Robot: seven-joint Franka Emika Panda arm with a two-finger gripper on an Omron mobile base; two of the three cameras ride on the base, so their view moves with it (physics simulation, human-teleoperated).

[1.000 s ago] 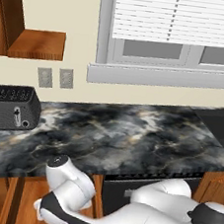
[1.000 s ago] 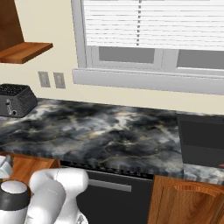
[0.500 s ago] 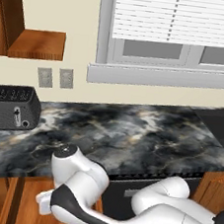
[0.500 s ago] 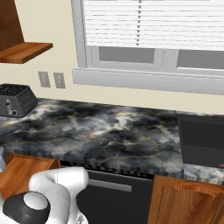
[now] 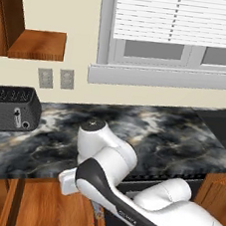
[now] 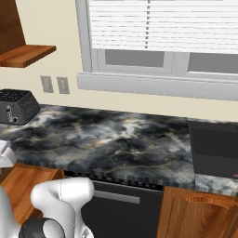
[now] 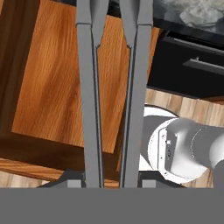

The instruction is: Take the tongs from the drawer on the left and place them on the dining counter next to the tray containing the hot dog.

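Note:
Slim grey metal tongs [image 7: 94,87] run up the middle of the hand view, their two long arms side by side. My gripper [image 7: 111,183] is shut on them near the bottom, with a dark fingertip [image 7: 72,183] outside each arm. Beneath the tongs lies the open reddish-brown drawer [image 7: 52,78], seen from above. In the left base view my white arm [image 5: 104,159] stands in front of the marbled counter edge. The dining counter, the tray and the hot dog are out of view.
A black toaster [image 5: 10,107] sits at the left of the marbled kitchen counter [image 5: 172,137] under the window. A black appliance front with a bar handle [image 7: 192,65] is right of the drawer. A dark cooktop [image 6: 216,148] lies at the far right.
The arm has risen in the base views, its upper joint climbing from below the counter edge to in front of the stone top. The scene itself has not shifted.

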